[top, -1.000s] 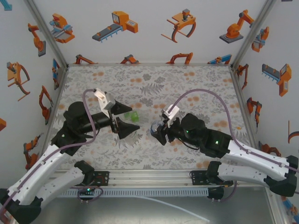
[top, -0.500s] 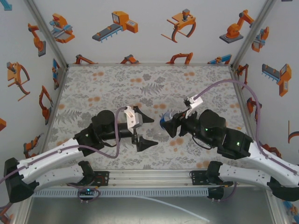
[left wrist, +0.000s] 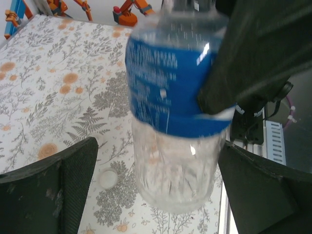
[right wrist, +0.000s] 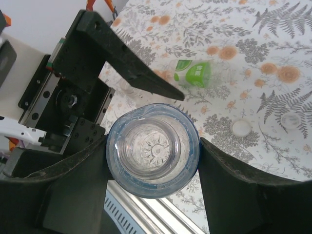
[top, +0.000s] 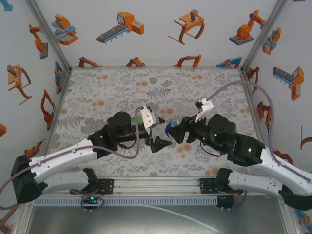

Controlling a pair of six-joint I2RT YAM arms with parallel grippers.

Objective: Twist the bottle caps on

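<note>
The right gripper squeezes the blue bottle and holds it up over the table, about the middle and a bit nearer the front edge. The bottle's mouth is open (you can look right down inside). The left gripper is spread wide, with one finger on each side of the bottle's bottom, not touching it. The green bottle lies on its side on the table. A cap and a second cap lie near it.
</note>
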